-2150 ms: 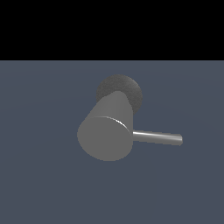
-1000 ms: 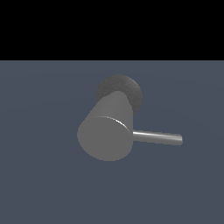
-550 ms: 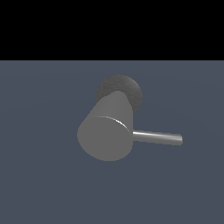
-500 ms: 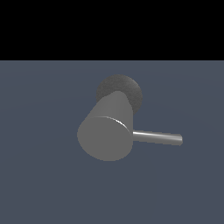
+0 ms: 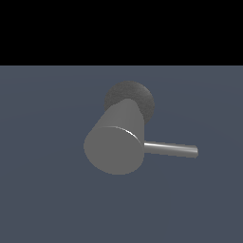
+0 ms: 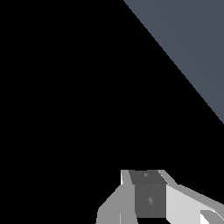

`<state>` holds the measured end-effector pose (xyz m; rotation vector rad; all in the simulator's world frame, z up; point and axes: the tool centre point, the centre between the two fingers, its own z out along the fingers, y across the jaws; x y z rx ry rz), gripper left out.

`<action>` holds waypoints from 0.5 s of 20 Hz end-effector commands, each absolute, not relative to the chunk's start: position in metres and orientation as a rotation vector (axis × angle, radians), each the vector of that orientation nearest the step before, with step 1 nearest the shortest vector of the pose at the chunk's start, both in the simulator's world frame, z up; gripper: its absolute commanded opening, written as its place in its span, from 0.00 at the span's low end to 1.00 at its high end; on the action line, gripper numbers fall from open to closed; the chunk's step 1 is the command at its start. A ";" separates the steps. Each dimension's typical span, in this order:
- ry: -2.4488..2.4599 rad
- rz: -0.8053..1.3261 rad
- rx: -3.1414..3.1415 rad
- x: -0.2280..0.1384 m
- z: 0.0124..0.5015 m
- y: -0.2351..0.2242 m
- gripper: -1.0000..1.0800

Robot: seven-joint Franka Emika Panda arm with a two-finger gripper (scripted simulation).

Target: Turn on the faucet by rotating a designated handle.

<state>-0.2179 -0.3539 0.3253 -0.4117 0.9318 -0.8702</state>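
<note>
Exterior view, left to right: the faucet (image 5: 116,142) is seen near the middle of the slate-grey floor (image 5: 42,204). It is a thick grey cylinder with its flat round end turned toward the camera and toward the exterior view's left. A thin bright highlight is seen along the upper edge of that end. Behind the body, a darker round base (image 5: 135,97) is partly hidden by the cylinder. The handle (image 5: 171,149), a thin straight rod, is attached to the cylinder's side and points toward the exterior view's right, tilted very slightly downward in the picture. Its far end is free; nothing is touching it. No arm or claw is seen in this view, and the band above the floor is rendered black.

Wrist view: only part of the gripper (image 6: 151,199) is shown, at the picture's edge, as white and light-grey faces with a darker grey panel between them. The gripper's tip is in view, but how far the claw is open cannot be told, and nothing is seen held. Most of this picture is black, with a wedge of the same slate-grey floor in one corner. Neither faucet nor handle is shown here, so the handle's position relative to the claw cannot be fixed from these pictures; no contact between them is visible.
</note>
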 end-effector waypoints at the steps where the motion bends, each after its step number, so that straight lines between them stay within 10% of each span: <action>1: 1.004 -0.829 -0.336 -0.214 0.293 -0.350 0.00; 10: 1.236 -0.647 -0.123 -0.201 0.190 -0.308 0.00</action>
